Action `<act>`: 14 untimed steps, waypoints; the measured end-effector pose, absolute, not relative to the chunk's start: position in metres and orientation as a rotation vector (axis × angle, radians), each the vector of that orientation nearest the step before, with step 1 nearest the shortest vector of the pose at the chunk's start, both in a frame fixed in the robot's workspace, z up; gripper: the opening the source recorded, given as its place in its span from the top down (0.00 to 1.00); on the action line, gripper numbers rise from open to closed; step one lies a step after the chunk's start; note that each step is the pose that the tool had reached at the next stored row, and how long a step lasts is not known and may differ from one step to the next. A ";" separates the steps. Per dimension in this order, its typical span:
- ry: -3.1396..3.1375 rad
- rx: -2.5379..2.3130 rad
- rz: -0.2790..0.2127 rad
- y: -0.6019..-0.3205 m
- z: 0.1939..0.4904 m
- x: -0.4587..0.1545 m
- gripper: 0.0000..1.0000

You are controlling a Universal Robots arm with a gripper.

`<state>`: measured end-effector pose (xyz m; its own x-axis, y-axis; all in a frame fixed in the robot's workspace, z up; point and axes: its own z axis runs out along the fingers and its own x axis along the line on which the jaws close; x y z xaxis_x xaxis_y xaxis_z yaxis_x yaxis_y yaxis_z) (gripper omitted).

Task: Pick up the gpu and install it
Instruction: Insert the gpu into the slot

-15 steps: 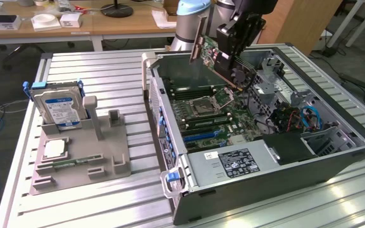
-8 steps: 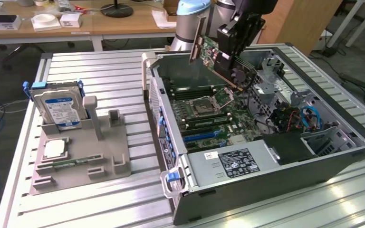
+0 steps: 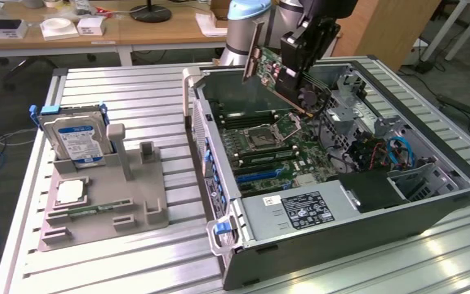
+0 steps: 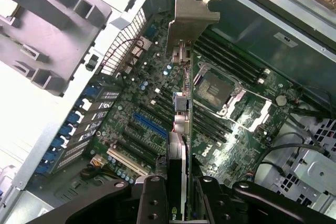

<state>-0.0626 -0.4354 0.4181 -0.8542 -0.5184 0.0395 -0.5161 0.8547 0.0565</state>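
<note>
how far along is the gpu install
Done: the gpu is picked up, clamped between the jaws. In hand: it hangs above the motherboard of the open computer case, touching no slot. Left: seating it; the blue slot on the board is empty.

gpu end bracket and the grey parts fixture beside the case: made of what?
gpu end bracket: looks like bare sheet metal, thin, silvery, dull sheen, bent tab. Grey fixture: probably plastic, uniform matte grey, blocky slots; could be printed or moulded.
</note>
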 end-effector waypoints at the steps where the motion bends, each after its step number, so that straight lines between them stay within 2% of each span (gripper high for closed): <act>1: -2.972 0.836 -0.068 -0.435 0.418 -0.063 0.73; 14: -2.949 0.912 -0.065 -0.435 0.418 -0.063 0.73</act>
